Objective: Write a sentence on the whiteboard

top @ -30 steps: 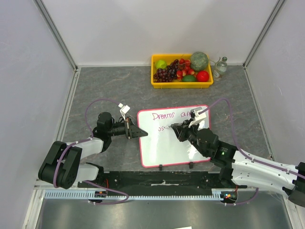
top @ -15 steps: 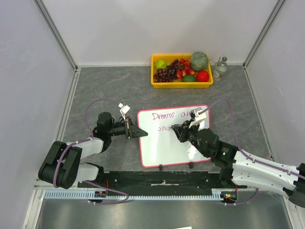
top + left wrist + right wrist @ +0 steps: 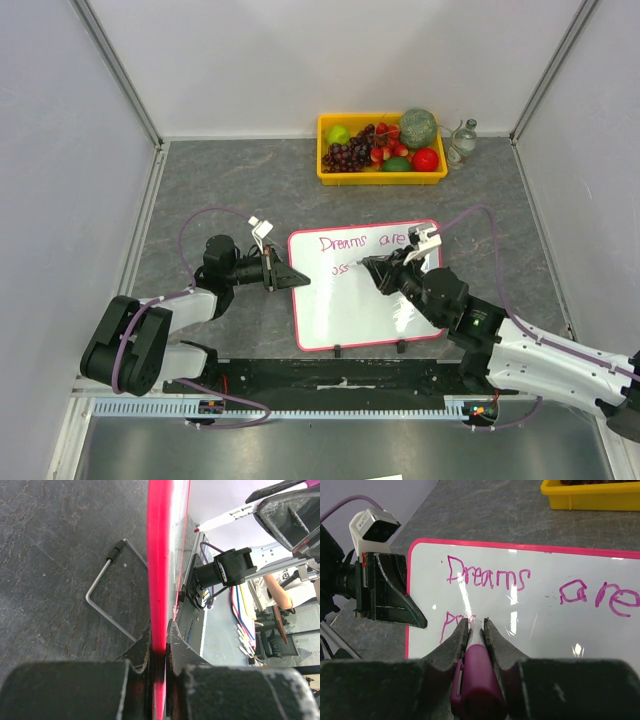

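Note:
The whiteboard stands propped at a tilt on the grey table, pink-rimmed. The sentence reads "Dreams are" in magenta, with a short second line begun below it. My left gripper is shut on the board's left rim, which runs pink between the jaws in the left wrist view. My right gripper is shut on a magenta-capped marker. The marker's tip rests on the board at the second line, under "Dreams".
A yellow tray of fruit stands at the back, with a small glass bottle to its right. Two black clips sit on the board's near edge. A bent wire stand is behind the board.
My right gripper has shifted slightly right with the marker, and the second line has grown a little. The left gripper and the board have not moved.

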Robot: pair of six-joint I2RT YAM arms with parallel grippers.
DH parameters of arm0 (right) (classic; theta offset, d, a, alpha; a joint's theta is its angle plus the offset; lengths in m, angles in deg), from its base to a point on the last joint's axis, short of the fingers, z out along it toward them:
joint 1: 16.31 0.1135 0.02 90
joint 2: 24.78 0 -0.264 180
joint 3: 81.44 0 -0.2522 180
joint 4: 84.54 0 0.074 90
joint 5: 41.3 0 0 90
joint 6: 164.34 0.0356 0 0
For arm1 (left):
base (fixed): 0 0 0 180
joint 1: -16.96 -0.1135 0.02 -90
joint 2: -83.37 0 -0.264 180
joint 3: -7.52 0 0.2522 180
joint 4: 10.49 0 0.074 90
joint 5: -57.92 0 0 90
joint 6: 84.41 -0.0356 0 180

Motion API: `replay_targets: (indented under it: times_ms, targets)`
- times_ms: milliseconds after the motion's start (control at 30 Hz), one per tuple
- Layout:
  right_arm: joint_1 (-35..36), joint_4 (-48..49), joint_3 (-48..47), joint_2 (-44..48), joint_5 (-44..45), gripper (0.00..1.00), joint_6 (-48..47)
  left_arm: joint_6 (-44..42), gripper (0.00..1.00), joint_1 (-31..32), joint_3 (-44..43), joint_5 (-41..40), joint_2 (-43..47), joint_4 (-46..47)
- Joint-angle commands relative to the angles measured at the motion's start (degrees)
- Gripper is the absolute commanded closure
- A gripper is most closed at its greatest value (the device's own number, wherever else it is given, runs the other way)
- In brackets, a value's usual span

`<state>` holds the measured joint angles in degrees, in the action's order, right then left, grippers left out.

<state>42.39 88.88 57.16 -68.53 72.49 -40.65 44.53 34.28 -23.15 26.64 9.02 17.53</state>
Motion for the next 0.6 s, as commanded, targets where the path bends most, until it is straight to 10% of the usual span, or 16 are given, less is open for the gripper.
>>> replay_targets:
  times_ms: [0, 567]
  targets:
    - [-1.0, 0.0, -1.5, 1.8, -0.8, 1.00, -0.1, -8.4, 0.98, 0.3, 1.2, -4.9, -0.6, -3.9]
    - [-2.6, -0.9, 0.3, -0.8, -0.9, 1.00, -0.7, -8.4, 0.98, 0.3, 1.2, -5.0, -0.6, -3.8]
